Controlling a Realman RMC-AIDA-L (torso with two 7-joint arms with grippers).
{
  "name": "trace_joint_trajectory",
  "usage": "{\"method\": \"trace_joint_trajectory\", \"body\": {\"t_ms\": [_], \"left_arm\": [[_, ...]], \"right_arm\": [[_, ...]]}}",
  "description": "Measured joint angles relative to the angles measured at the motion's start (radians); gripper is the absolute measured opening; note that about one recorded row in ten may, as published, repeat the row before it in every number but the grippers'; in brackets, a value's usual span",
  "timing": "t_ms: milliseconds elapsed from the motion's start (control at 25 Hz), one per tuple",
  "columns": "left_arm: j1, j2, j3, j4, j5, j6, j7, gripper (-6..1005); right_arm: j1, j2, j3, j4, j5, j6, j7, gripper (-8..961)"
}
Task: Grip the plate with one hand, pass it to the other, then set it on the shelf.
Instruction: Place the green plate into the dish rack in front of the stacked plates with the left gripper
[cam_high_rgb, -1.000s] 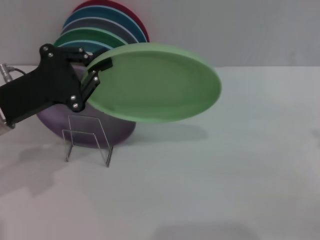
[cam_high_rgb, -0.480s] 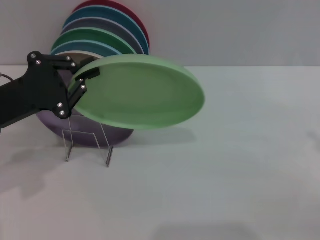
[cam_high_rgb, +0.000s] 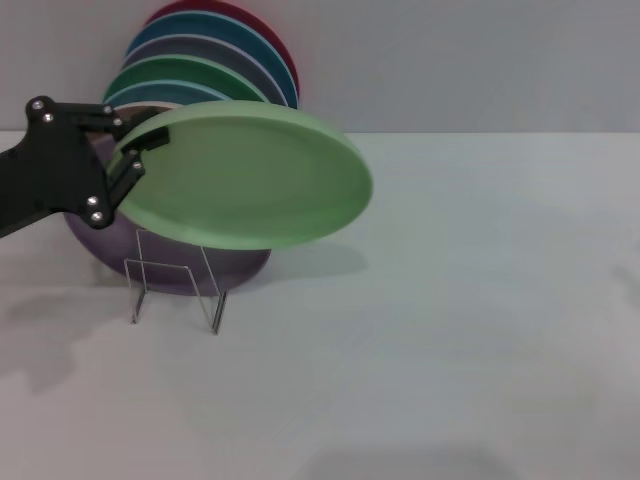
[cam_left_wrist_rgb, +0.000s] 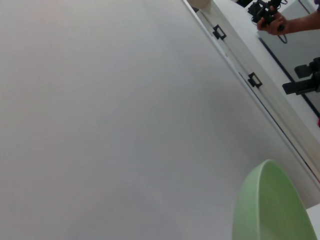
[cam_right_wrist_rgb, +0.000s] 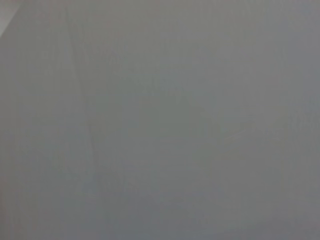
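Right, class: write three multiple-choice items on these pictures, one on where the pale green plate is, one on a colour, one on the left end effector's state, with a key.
1. Where is the pale green plate?
A. flat on the table
B. in the air above the wire rack
C. standing in the rack

2. What colour is the plate nearest the rack's front?
A. purple
B. yellow
C. white

3. The left end effector is:
A. open, empty
B. shut on the plate's rim
C. out of view

Key: B, it casts a shadow on the table; A, the purple plate shows there; B, its fingers clamp the rim.
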Motion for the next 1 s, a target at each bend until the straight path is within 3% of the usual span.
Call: {"method": "trace_joint_trajectory", "body": {"t_ms": [400,1000], "left_arm": [[0.03,0.011,-0.005,-0.007,-0.006,0.096,-0.036,147],[0.022,0.035,0.008,0.01,-0.005,0.086,-0.048,153]], "right_arm": [[-0.001,0.001,-0.002,-0.001,0.0,0.001,0.001,608],[-0.005,0.001,-0.037,0.002,0.027,0.001,0.0,608]]}}
